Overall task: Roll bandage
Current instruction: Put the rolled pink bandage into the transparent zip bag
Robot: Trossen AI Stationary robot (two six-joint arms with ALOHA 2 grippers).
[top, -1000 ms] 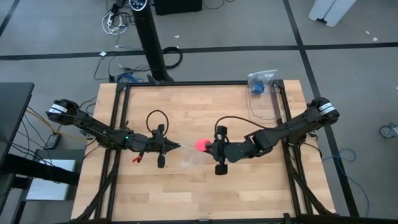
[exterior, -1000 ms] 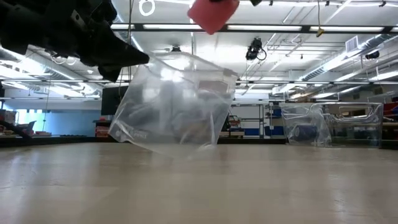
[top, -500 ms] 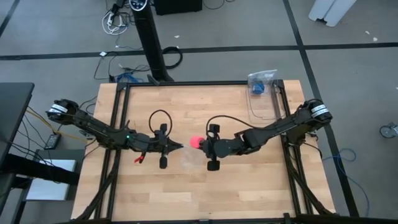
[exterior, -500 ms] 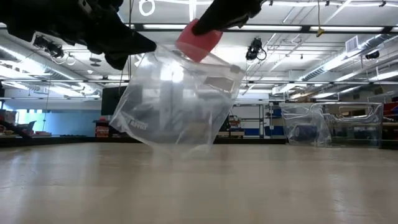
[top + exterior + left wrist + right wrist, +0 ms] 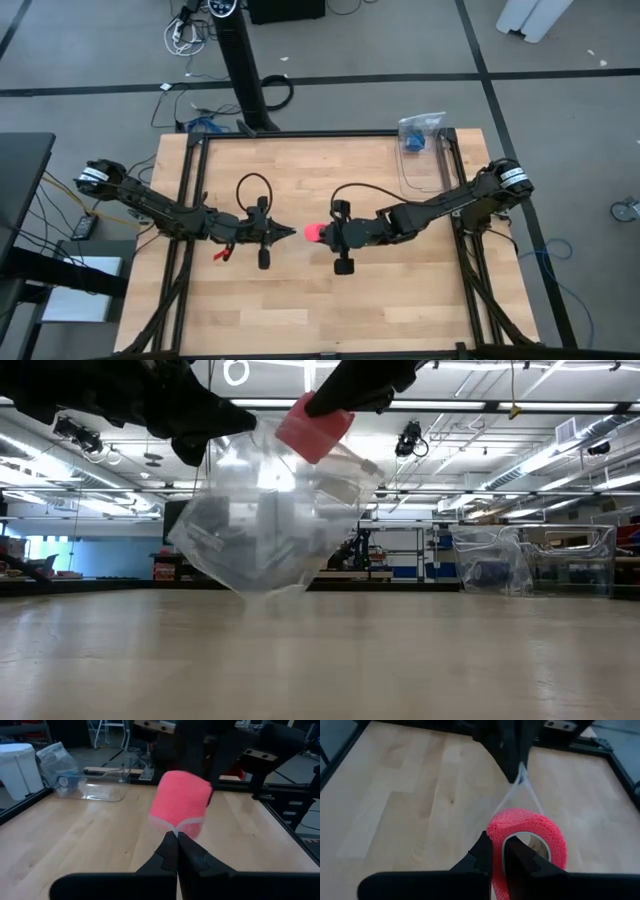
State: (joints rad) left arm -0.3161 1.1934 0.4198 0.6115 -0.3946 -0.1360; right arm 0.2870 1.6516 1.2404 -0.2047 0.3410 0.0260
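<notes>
Spanning a wooden surface [image 5: 320,300] from opposite sides, two dark arms meet near its middle, well above the boards, with a clear bag [image 5: 265,510] hanging between them in the low view. The left gripper [image 5: 283,233] is clenched on the bag's upper edge, its tips pinching a fold of clear film, as its wrist view shows. The right gripper [image 5: 322,233] is closed on the wall of the bandage [image 5: 314,233], one finger inside the hollow of the roll and one outside, and holds it at the bag's mouth, just beside the left gripper's tips. A clear container [image 5: 420,160] with a second bag rests well apart at the surface's far right edge. The bandage already looks wound into a tight pink roll, so the step in hand appears to be bagging it rather than rolling. The next move likely calls for the right gripper to carry the roll down into the opening and let go while the left keeps the mouth held up and spread; a slack or collapsed mouth could block the roll.
</notes>
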